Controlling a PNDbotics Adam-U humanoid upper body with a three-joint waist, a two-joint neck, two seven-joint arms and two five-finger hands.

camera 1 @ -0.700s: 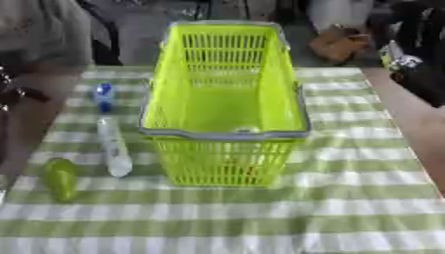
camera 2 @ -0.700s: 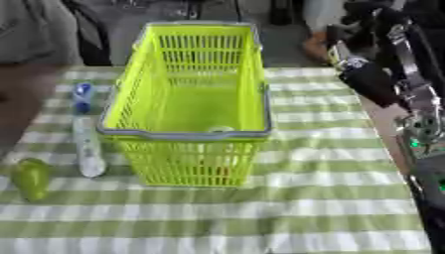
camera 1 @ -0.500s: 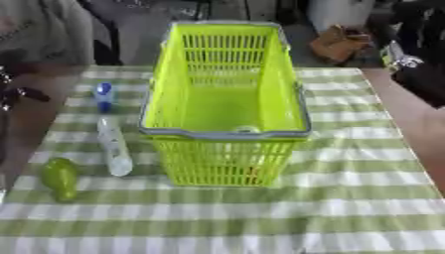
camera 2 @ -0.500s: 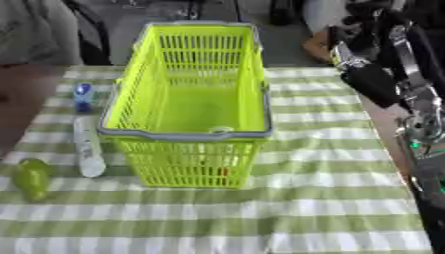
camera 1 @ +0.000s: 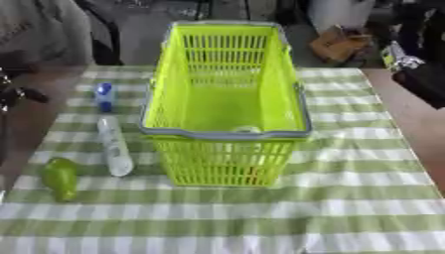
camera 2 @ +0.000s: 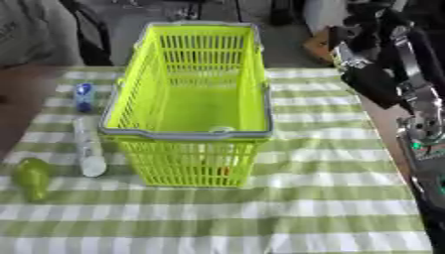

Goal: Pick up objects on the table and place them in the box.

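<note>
Nothing on the table has shifted since the earlier frames; right arm holds about the same raised pose at the right edge. Right hand [camera 2: 369,82] hangs off the table's right side, fingers unreadable, can't tell open or closed. Left hand partly in view at the far left edge. Lime basket [camera 1: 228,133] sits mid-table on the checked cloth [camera 1: 347,198]. Left of it, well apart: blue-capped bottle [camera 1: 105,95], clear bottle [camera 1: 114,146] lying down, green pear-shaped item [camera 1: 60,177]. Looks like between picks; next move probably means reaching across to those three.
</note>
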